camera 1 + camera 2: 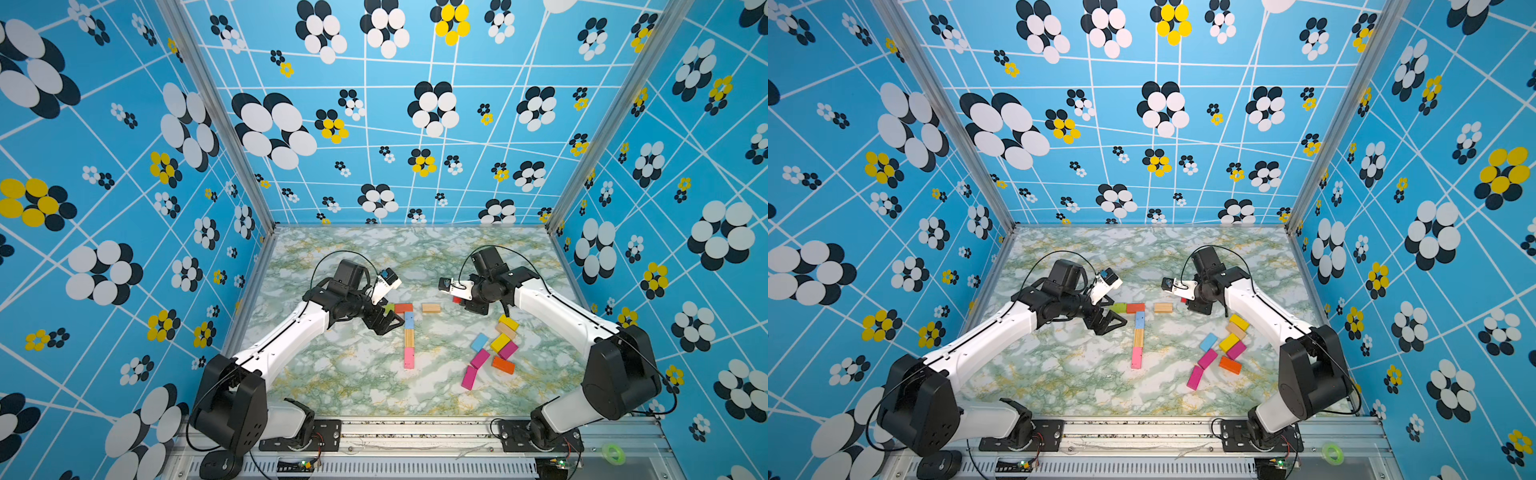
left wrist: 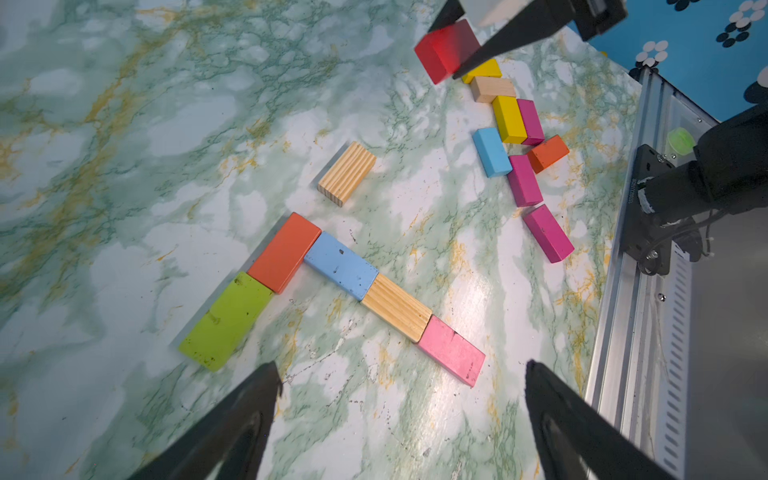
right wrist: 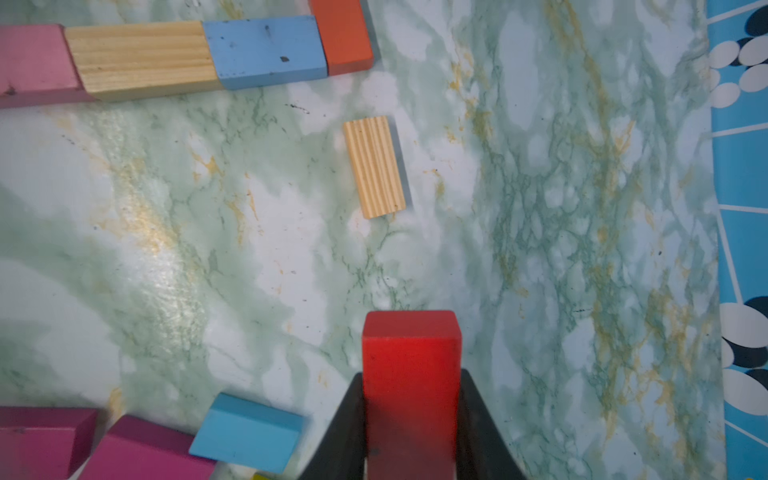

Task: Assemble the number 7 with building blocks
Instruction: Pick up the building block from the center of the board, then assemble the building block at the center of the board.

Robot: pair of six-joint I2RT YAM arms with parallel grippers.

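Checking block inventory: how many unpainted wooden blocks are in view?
3. The stem wood block sits between the light blue block and pink block; the lone wood block lies beside the bar; the pile wood block lies beside a yellow block. The right arm could hide more.

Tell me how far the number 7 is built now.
Done, it seems: the number 7 lies complete, a two-block bar joined to a three-block stem. In hand: the right fingers clamp a red block; the left fingers stand open, empty. Left: probably to set the red block end to end with the loose wooden block that lies apart from the bar.
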